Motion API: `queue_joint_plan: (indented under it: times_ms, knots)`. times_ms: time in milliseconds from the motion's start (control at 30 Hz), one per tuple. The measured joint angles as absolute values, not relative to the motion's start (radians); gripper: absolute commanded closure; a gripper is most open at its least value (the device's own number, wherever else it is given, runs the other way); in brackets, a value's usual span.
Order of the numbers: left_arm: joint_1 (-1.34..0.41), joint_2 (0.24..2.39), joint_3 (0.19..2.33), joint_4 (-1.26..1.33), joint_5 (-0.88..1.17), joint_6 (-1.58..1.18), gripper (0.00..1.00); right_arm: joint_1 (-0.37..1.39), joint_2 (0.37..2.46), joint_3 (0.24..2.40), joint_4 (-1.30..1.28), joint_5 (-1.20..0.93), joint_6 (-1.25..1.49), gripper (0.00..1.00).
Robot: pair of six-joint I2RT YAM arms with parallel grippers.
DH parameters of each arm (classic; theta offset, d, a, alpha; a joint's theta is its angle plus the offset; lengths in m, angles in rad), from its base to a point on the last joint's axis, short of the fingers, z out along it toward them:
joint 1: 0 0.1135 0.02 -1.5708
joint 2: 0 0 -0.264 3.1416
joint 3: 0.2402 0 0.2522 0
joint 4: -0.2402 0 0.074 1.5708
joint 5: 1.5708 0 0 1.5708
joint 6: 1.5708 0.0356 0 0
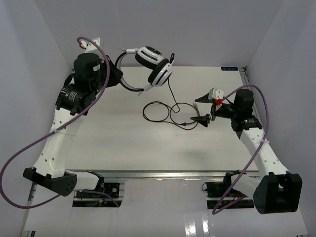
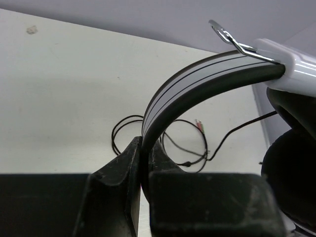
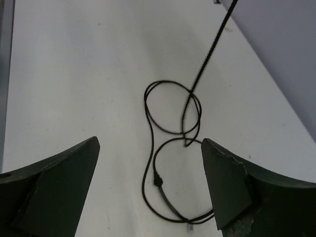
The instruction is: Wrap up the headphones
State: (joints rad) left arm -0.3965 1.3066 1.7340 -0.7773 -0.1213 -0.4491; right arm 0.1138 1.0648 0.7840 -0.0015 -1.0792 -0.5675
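Headphones [image 1: 157, 66] aloft near far edge [image 1: 207, 67], left claw [image 2: 145, 144] pinching headband [image 2: 197, 79] | right claw [image 3: 150, 142] spread over cord [image 3: 206, 59]

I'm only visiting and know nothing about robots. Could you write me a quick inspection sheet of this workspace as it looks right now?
Surface: white table, faintly marked.
Job's things: headphones held up by the headband; their thin black cord lies in loose loops on the table, not yet wrapped.
Clutter: nothing seen.
Grippers: left gripper shut on the headband; right gripper open over the cord loops, holding nothing.
Cables: purple cables loop along both arms, apart from the cord.
Surroundings: plain pale walls on three sides.
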Motion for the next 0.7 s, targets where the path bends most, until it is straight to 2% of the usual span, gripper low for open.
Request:
queue_joint_plan:
  times_ms: [133,300,467,700]
  knots:
    - [-0.396,1.334,1.803,-0.825,-0.048,-0.500,1.00,0.152,1.147,0.907,0.098,-1.124,-0.486,0.10]
    - [-0.398,1.340,1.831,-0.876,0.012,-0.533,1.00,0.279,1.184,0.997,0.069,-1.130,-0.532,0.10]
    - [-0.398,1.338,1.835,-0.901,0.045,-0.562,1.00,0.418,1.226,1.010,0.063,-1.059,-0.552,0.10]
    - [-0.398,1.334,1.905,-0.949,0.077,-0.589,1.00,0.438,1.283,1.010,0.106,-0.944,-0.530,0.10]
